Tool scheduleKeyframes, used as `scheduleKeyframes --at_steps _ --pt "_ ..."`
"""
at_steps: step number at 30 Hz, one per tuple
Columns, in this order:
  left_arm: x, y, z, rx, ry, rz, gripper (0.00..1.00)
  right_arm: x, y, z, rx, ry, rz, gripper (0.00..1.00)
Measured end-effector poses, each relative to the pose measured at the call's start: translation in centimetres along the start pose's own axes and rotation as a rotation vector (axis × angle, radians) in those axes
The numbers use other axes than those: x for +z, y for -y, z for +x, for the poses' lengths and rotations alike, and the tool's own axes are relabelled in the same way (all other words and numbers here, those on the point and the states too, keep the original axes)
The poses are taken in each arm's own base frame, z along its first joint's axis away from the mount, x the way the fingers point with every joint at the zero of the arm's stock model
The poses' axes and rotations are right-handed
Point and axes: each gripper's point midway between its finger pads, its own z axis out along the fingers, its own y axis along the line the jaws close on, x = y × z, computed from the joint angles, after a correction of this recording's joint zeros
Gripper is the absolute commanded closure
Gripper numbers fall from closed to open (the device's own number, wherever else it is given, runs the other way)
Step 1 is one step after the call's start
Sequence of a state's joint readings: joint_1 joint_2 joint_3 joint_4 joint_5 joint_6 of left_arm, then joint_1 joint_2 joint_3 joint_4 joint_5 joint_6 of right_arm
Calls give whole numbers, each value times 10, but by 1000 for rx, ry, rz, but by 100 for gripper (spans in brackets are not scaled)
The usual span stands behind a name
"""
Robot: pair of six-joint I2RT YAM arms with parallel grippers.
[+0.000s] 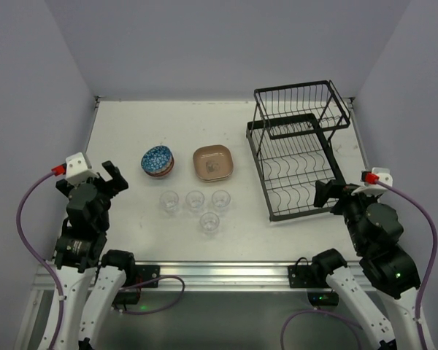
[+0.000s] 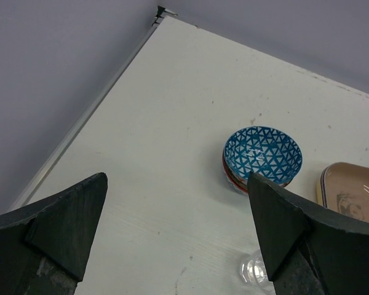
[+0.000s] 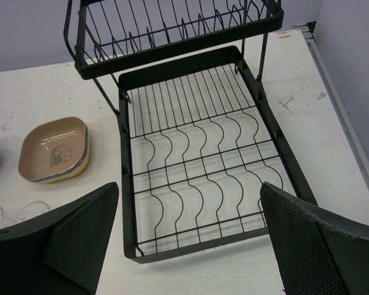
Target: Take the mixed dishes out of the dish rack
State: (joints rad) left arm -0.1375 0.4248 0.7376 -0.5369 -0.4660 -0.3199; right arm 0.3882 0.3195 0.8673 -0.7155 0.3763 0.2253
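The black wire dish rack (image 1: 298, 149) stands at the right with nothing in it; the right wrist view shows its lower tray (image 3: 197, 160) and upper basket (image 3: 172, 24) bare. Stacked bowls with a blue patterned one on top (image 1: 158, 161) (image 2: 262, 153) and stacked plates with a tan one on top (image 1: 213, 162) (image 3: 54, 149) sit on the table. Several clear glass cups (image 1: 196, 199) stand in front of them; one shows in the left wrist view (image 2: 253, 268). My left gripper (image 1: 111, 177) (image 2: 175, 236) is open, left of the bowls. My right gripper (image 1: 327, 195) (image 3: 190, 239) is open at the rack's near edge.
Grey walls enclose the white table (image 1: 124, 219) on three sides. The table's left edge (image 2: 80, 123) runs close to my left gripper. A metal rail (image 1: 219, 273) lines the near edge between the arm bases.
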Motion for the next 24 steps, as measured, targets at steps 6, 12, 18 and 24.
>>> scheduleKeyframes --at_steps 6,12,18,24 --pt "-2 1 -3 -7 15 10 0 0 -1 -4 5 28 -7 1" --pt "-3 0 -4 -9 19 11 0 0 -1 -6 8 37 -8 1" --pt "-3 0 -4 -9 19 11 0 2 -2 -6 10 41 -9 1" --pt "-3 1 -4 -9 18 12 0 5 -3 -4 5 29 -7 1"
